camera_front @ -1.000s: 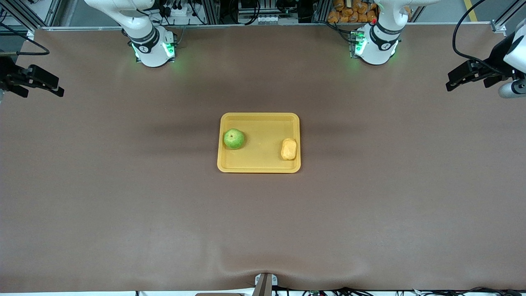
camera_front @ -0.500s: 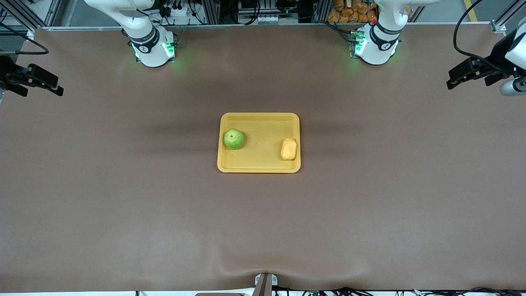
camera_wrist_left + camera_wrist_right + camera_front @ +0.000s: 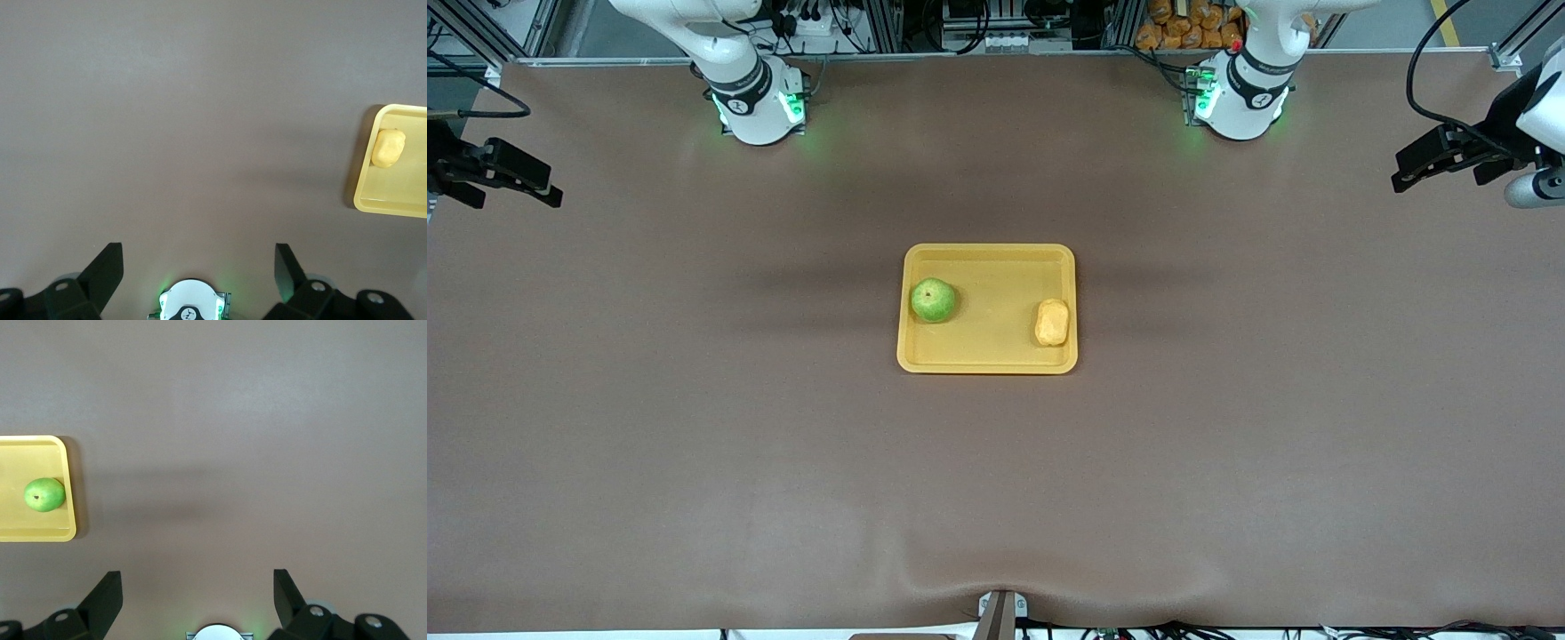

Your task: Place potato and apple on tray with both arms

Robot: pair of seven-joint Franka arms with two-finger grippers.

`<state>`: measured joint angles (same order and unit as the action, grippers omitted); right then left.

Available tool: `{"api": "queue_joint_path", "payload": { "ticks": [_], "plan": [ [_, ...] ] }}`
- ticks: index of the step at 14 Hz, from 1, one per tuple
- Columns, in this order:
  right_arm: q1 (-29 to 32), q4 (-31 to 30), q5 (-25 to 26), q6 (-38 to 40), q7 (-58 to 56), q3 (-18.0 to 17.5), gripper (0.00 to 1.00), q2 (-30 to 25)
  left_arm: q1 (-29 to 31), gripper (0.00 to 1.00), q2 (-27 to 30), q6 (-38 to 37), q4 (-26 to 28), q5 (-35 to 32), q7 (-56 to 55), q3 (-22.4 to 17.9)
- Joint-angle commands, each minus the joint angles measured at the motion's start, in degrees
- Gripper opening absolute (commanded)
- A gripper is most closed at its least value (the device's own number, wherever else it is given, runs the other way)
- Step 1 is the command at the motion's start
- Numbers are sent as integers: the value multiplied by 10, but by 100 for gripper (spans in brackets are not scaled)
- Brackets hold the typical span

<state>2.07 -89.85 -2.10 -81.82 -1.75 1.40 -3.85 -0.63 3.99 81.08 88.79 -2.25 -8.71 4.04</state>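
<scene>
A brown table (image 3: 694, 427) fills the scene, with the two arms' white bases standing along its edge farthest from the front camera. At the middle of the table lies the yellow-orange tray (image 3: 987, 258). The green apple (image 3: 933, 300) sits in the tray against the rim at the right arm's end, and the yellow-tan potato (image 3: 1052, 322) sits in it by the rim at the left arm's end, a little nearer to the front camera than the apple. The two are well apart.

The left gripper (image 3: 1427, 163) hangs over the table's edge at the left arm's end, jaws apart and empty. The right gripper (image 3: 520, 173) hangs over the edge at the right arm's end, jaws likewise apart and empty.
</scene>
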Motion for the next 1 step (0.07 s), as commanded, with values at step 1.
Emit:
{"api": "queue_joint_path", "payload": {
  "ticks": [1],
  "plan": [
    [10, 12, 9, 8, -2, -3, 100, 0, -2, 100, -2, -14, -7, 8, -3, -4]
  ]
}}
